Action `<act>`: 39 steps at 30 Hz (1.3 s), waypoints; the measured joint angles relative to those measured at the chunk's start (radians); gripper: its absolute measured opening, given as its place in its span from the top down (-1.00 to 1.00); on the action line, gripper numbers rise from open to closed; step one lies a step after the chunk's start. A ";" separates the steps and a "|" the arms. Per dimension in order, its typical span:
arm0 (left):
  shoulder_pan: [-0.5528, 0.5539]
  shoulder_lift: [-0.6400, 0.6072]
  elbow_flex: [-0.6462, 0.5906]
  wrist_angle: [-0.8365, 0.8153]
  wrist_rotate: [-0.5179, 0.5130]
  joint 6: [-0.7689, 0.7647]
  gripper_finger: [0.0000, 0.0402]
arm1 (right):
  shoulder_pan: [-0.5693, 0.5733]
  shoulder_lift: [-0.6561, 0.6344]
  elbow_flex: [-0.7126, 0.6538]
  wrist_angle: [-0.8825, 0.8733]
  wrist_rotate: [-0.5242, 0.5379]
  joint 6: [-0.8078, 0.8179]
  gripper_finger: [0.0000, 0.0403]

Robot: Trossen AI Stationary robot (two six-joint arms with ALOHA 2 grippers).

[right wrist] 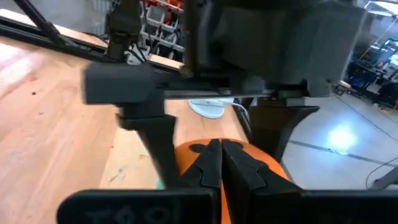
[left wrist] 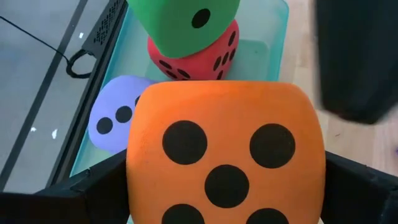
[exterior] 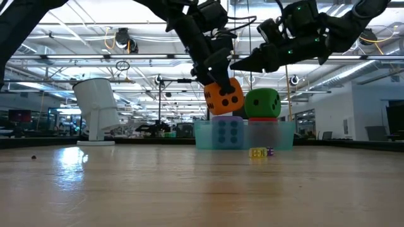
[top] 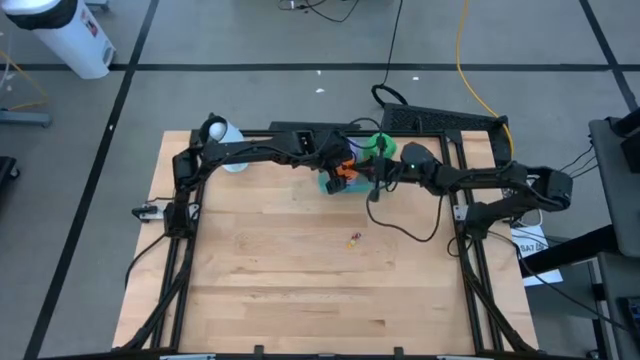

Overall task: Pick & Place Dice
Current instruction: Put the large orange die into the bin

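Observation:
My left gripper [top: 341,172] hangs over the teal tray [exterior: 281,135] at the table's far middle, spread wide around the orange die [exterior: 224,96]. In the tray the green die [exterior: 262,103] sits on top of the red die [left wrist: 202,57]. One purple-blue die [left wrist: 115,118] lies beside them on the tray floor, and no second one shows. My right gripper [right wrist: 221,163] is shut, its fingertips meeting. It hovers just right of the orange die [right wrist: 205,152], above the tray. My left gripper pinches the orange die between its two fingers on two opposite side faces [left wrist: 140,168], coming from above and slanting down. The die is lifted clear above the tray, tilted, with its five-pip face [left wrist: 227,162] toward the wrist camera.
A white cylinder-shaped object [top: 222,131] stands at the far left of the table. A few tiny coloured bits [top: 353,239] lie on the wood nearer than the tray. A black cable [top: 405,230] hangs in the air from the right arm. The near half of the table [top: 300,290] is bare wood.

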 joint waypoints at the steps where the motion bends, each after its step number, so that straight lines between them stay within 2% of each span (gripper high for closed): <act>1: 0.000 0.000 0.000 0.004 0.000 0.001 -0.99 | -0.010 0.000 0.000 -0.012 -0.017 0.000 1.00; 6: 0.000 0.000 0.000 0.036 0.015 0.015 -0.99 | -0.045 0.018 0.010 -0.014 -0.083 0.008 1.00; 18: 0.004 0.027 0.000 0.054 0.023 0.042 -0.99 | -0.056 0.123 0.033 0.008 -0.084 0.006 1.00; 39: -0.015 0.020 0.016 0.069 0.010 0.062 -0.99 | -0.071 0.133 0.033 -0.075 -0.056 0.049 1.00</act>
